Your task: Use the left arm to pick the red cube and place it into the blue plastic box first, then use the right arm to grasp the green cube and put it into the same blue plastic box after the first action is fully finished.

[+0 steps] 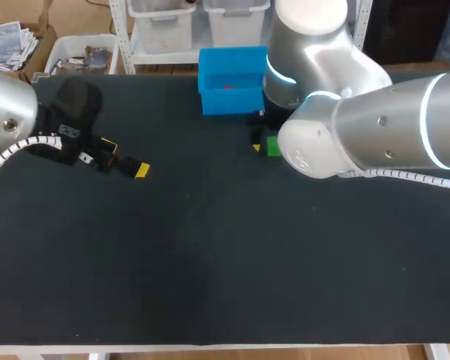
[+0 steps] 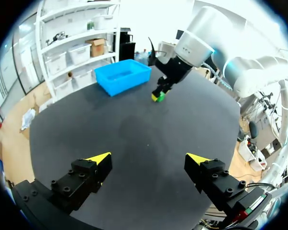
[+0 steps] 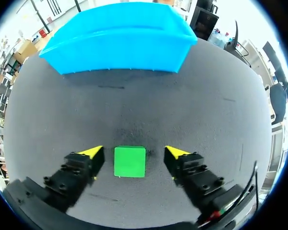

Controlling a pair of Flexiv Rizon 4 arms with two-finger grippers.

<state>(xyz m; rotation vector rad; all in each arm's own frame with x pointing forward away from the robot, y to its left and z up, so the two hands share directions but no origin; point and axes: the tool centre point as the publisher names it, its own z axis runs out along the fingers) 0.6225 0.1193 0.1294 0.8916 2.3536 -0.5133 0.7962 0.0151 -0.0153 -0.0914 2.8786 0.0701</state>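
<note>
Head view: red cube (image 1: 227, 86) sits in the blue box (image 1: 232, 64), right arm (image 1: 375, 127) half-hides the green cube (image 1: 273, 146) near it; left wrist: left gripper (image 2: 149, 160) spread, empty, far off; right wrist shows right gripper (image 3: 134, 152) spread astride the cube, not touching, so uneven closing could knock it askew.

you're looking at a black, matte surface (image 1: 210, 262) that runs edge to edge, a pale strip along its near edge and a few tiny light specks on it.
</note>
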